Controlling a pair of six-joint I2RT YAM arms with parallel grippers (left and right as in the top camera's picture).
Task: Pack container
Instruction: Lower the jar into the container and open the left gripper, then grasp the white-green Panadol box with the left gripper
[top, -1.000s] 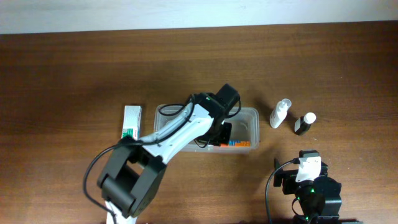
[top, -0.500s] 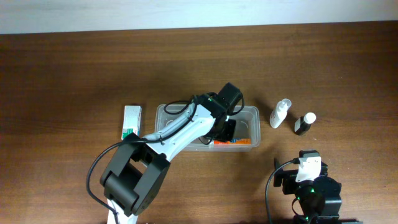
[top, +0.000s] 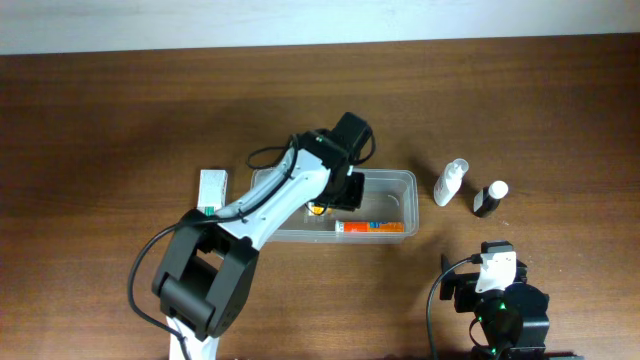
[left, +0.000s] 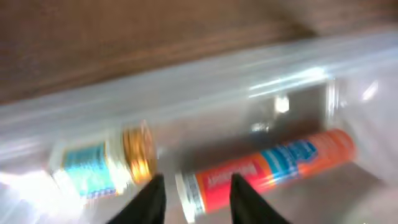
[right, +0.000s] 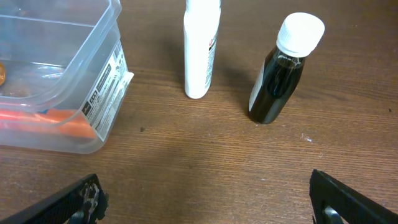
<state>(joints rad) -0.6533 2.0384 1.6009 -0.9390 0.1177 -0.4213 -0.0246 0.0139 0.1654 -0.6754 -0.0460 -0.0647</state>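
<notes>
While the left gripper (left: 198, 202) hung over the clear colourless plastic rectangular tub (top: 400, 177), its two fingers were spread apart with nothing between them. The tub sat mid-table on the dark brown wooden tabletop (top: 120, 110), its left half covered by the left arm in the overhead view.

Contents: an orange tube with a blue-and-white label (left: 267, 168) lay flat along the tub's long wall nearer the robot. A small bottle with a gold cap and a pale blue label (left: 106, 162) lay on its side just left of the tube's end in the left wrist view. That view was blurred, so the label text was unreadable.

Outside the tub, a flat white-and-green carton (top: 211, 195) lay just beside its left end. A slim white plastic bottle (right: 202, 46) and a dark bottle with a white cap (right: 280, 81) stood upright to the tub's right, near each other but apart.

The right gripper (right: 211, 205) sat low near the table's front edge, fingers wide apart, empty.
</notes>
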